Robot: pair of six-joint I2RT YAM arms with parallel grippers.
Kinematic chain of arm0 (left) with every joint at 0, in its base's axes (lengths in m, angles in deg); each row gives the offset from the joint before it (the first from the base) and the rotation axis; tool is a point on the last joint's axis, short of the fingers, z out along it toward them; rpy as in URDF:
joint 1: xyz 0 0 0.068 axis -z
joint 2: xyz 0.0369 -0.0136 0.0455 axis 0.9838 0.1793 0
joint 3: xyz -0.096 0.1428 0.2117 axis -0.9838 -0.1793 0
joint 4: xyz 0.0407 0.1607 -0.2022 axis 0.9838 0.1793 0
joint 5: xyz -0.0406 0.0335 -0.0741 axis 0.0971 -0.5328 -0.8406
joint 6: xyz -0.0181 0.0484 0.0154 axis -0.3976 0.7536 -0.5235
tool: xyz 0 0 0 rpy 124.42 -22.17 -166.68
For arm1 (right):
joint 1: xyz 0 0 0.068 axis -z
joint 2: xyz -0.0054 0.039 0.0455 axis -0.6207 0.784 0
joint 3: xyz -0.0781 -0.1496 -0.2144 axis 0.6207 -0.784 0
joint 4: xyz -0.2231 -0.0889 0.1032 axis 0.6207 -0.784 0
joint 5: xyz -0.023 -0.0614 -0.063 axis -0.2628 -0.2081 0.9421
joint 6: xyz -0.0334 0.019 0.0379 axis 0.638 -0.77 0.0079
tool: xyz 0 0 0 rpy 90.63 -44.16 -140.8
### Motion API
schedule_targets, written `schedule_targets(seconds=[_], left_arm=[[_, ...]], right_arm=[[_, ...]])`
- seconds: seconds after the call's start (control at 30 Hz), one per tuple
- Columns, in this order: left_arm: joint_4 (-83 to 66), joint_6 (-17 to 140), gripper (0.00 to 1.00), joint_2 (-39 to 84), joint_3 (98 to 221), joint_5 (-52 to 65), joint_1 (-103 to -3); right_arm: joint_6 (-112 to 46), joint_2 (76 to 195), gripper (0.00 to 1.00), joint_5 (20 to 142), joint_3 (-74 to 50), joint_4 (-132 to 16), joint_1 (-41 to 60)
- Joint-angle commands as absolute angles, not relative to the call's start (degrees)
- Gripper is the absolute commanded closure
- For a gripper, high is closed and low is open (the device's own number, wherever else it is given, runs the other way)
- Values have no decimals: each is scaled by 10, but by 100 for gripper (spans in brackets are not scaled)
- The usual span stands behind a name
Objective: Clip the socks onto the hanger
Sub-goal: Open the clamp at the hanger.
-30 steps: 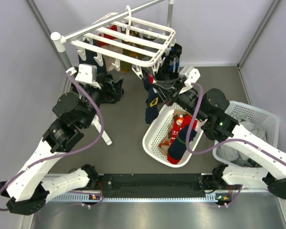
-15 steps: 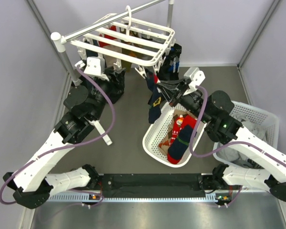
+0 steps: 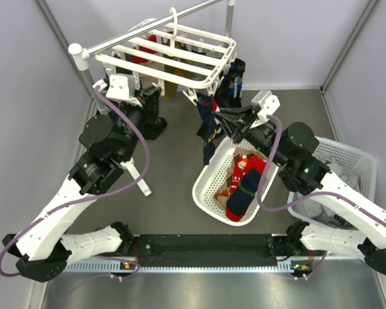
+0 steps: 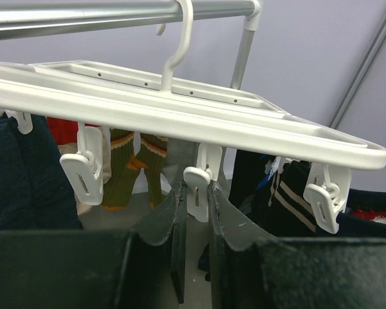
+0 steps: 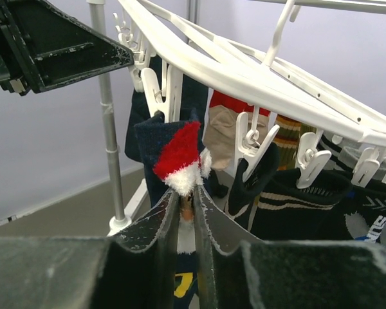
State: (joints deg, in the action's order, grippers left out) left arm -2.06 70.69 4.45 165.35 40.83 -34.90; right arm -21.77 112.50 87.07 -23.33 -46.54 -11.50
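Note:
The white hanger hangs from a rail, with clips along its bars. My left gripper is under its near bar, shut on one white clip. My right gripper is shut on a navy sock with a fuzzy red and white tip and a yellow mark lower down. It holds the sock upright just below the hanger's clips. From above, this sock dangles from the right gripper under the hanger's front right corner. The left gripper is under the front left.
A white basket below the held sock holds red socks. A second basket stands at the right. Several other socks hang clipped, among them green striped ones and dark striped ones. The stand's pole rises at the left.
My left gripper moved up under the hanger and closed on a clip. My right gripper moved the navy sock slightly to the right.

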Motion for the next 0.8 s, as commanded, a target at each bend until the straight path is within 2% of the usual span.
schedule_targets(seconds=[0.0, 0.03, 0.07, 0.1, 0.2, 0.4, 0.57, 0.77], left_arm=[[-12, 703, 97, 40, 1682, 383, -349], [-6, 701, 100, 42, 1686, 380, -349], [-1, 700, 100, 44, 1688, 370, -349], [10, 695, 100, 44, 1690, 365, -349], [31, 680, 100, 46, 1699, 344, -349], [84, 641, 100, 53, 1722, 296, -349], [108, 619, 100, 78, 1744, 250, -349], [97, 573, 100, 97, 1754, 191, -349]], right_arm=[[-221, 1110, 83, 860, -235, -459, -109], [-222, 1109, 80, 858, -236, -461, -109], [-225, 1106, 77, 858, -235, -466, -109], [-226, 1105, 70, 855, -232, -470, -108], [-234, 1096, 60, 842, -210, -506, -109], [-279, 1098, 45, 753, -138, -570, -109], [-330, 1160, 40, 623, -69, -600, -109], [-386, 1227, 39, 578, -67, -530, -110]])
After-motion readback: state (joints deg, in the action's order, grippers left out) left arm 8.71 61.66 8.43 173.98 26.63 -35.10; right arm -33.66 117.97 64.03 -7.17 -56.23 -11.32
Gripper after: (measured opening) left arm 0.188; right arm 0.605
